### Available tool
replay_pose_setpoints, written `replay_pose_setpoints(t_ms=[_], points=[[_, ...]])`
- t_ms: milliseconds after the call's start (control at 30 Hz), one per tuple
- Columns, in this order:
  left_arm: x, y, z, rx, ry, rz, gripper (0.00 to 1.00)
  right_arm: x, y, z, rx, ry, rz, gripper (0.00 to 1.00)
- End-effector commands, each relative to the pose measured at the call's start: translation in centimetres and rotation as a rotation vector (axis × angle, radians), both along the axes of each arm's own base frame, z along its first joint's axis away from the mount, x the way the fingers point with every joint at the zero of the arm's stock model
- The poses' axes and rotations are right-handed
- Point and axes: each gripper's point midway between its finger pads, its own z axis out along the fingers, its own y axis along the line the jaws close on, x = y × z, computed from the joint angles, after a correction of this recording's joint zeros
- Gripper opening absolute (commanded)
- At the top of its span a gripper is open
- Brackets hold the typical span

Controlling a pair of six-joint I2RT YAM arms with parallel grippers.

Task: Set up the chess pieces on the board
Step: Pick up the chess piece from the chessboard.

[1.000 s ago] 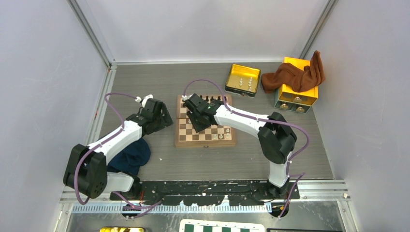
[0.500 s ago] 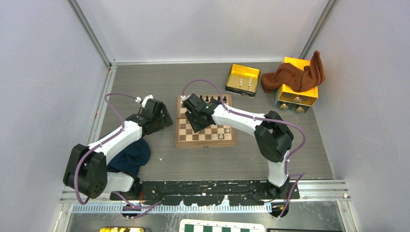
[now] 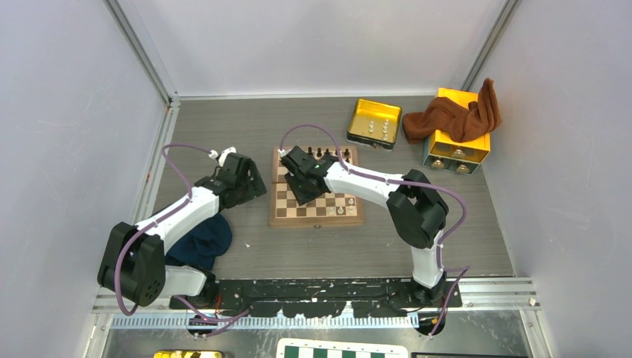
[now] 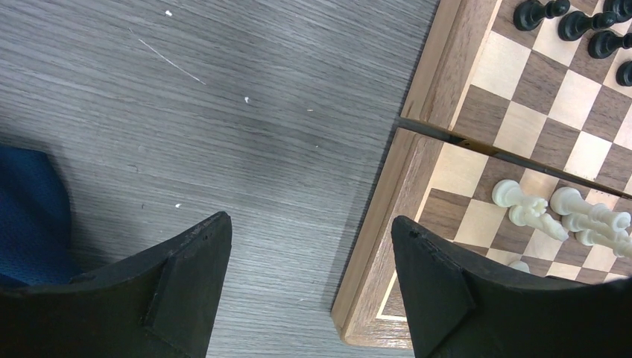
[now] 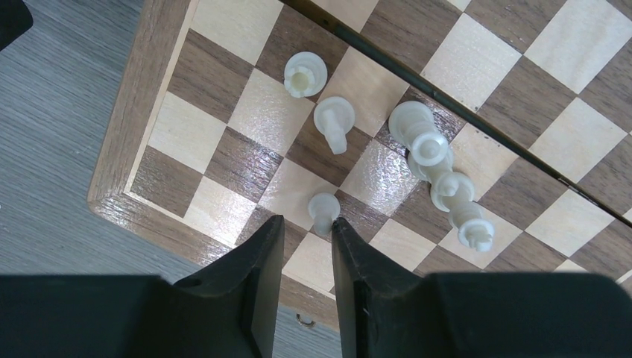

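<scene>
As the right gripper [image 5: 307,224] has crept slightly leftward over the board [image 5: 119,156], its narrowly parted jaws now frame a white pawn [image 5: 323,207], probably the next piece to place; whether they clamp it, I cannot tell. Clustered white pieces [image 5: 440,175] crowd near. The left gripper [image 4: 309,246] hangs wide open, empty, beside the board's edge

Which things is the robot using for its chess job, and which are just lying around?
For the job: wooden chessboard, white chess pieces, dark chess pieces, yellow tin with more white chess pieces.
Just lying about: brown cloth, yellow box, blue cloth, green-and-white checkered board.
</scene>
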Motion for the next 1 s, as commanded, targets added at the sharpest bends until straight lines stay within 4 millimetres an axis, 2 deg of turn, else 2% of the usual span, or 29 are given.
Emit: replay_pose_setpoints(t_ms=[0, 100, 267, 533, 767, 967], points=[[0.7, 0.2, 0.7, 0.004, -0.044, -0.004, 0.8, 1.0, 0.9, 1.1, 0.044, -0.032, -0.008, 0.35], [0.8, 0.2, 0.7, 0.005, -0.043, -0.005, 0.8, 1.0, 0.8, 0.8, 0.039, -0.029, -0.01, 0.32], [0.8, 0.2, 0.6, 0.007, -0.04, -0.007, 0.8, 1.1, 0.6, 0.7, 0.035, -0.03, -0.016, 0.19], [0.9, 0.1, 0.6, 0.006, -0.038, -0.01, 0.8, 1.0, -0.1, 1.0, 0.02, -0.04, -0.024, 0.05], [1.1, 0.0, 0.8, 0.002, -0.041, -0.008, 0.8, 1.0, -1.0, 3.1, 0.023, -0.081, -0.037, 0.03], [1.4, -0.2, 1.0, -0.002, -0.044, -0.006, 0.8, 0.9, -2.7, 5.0, 0.011, -0.124, -0.069, 0.03]])
